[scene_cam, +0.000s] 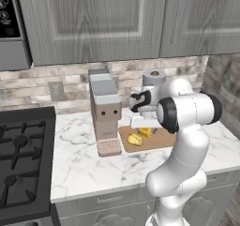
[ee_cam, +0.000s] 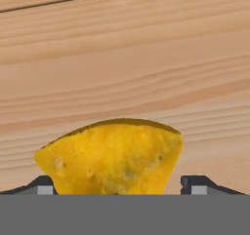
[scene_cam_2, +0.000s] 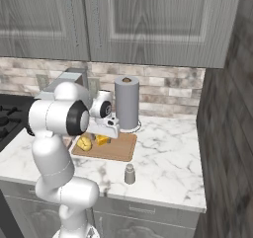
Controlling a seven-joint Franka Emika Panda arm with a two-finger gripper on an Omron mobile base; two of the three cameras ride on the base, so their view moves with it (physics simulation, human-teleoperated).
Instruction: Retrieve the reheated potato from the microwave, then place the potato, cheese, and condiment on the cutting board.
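End effector sits low over the cutting board, mid-frame in left base view. Hand view: cheese wedge lies on the wood btwn the fingertips, a gap showing on the right side; jaws stand wide, grip on it can't tell. Potato lies on board's left part, just beside the cheese. Coffee machine crowds board's left edge, paper towel roll behind. Shaker stands on desk near front edge, lower centre of right base view, w/ open marble to its right.

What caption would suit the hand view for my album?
Close-up: the cheese wedge lying on the cutting board, between the open pincer tips.
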